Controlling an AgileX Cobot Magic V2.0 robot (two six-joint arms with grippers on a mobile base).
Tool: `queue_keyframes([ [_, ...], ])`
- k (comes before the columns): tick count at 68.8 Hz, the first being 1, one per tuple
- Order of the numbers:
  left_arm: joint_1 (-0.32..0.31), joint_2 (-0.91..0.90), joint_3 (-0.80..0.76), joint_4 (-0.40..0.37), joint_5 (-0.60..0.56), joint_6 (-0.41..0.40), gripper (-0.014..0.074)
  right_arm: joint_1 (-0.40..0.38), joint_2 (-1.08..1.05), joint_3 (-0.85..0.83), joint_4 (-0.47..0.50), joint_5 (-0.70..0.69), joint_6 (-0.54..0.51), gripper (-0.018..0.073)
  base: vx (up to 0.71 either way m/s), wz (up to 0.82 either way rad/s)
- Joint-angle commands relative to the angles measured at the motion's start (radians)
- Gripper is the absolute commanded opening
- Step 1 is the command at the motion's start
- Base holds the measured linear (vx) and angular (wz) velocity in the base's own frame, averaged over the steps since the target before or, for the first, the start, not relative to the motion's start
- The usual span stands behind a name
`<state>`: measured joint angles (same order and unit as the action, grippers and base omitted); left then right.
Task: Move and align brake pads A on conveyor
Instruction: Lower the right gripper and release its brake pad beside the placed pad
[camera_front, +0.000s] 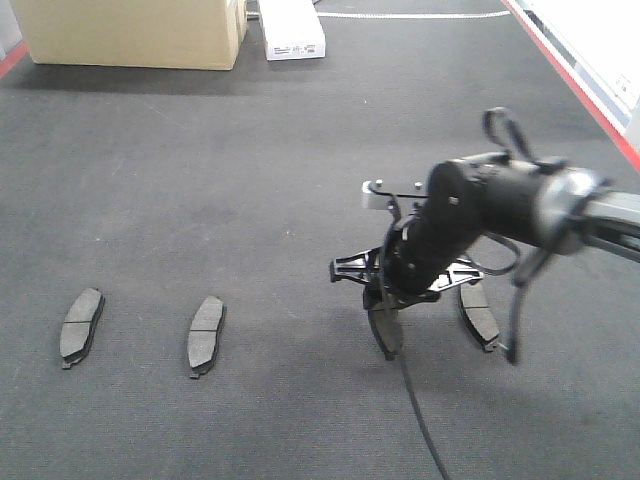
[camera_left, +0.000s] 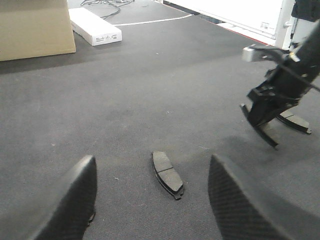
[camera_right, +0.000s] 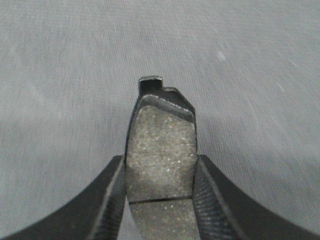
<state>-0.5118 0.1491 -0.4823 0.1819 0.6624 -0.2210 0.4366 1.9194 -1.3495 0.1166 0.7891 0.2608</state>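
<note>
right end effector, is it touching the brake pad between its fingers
Touching: the right wrist view shows the right end effector with both fingers pressed flush against the brake pad edges.

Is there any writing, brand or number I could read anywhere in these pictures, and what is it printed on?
No text can be read.
White box: small dark print along its side, too blurred to read.
Cardboard box: no print visible.
Brake pad in the right gripper: no marking visible on its face.

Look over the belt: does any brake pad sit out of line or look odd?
Nothing looks damaged. Two pads lie side by side on the conveyor, similarly angled. A third lies to the right. The fourth pad is clamped in the right claw, not yet placed.
</note>
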Motion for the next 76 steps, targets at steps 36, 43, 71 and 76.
queue_keyframes([
  [36, -0.003, 0.012, -0.022, -0.001, -0.066, 0.000, 0.0468, -0.004, 0.050, -0.190, -0.071, 0.041, -0.011, 0.0498, 0.00, 0.00],
  [43, -0.003, 0.012, -0.022, -0.001, -0.066, 0.000, 0.0468, -0.005, -0.007, -0.190, -0.126, 0.082, -0.016, 0.0497, 0.00, 0.00],
  [71, -0.003, 0.012, -0.022, -0.001, -0.066, 0.000, 0.0468, -0.207, -0.378, 0.057, -0.159, 0.065, -0.096, 0.0497, 0.00, 0.00],
  [76, -0.003, 0.012, -0.022, 0.000, -0.066, 0.000, 0.0468, -0.236, -0.476, 0.125, -0.162, 0.032, -0.138, 0.0497, 0.00, 0.00],
])
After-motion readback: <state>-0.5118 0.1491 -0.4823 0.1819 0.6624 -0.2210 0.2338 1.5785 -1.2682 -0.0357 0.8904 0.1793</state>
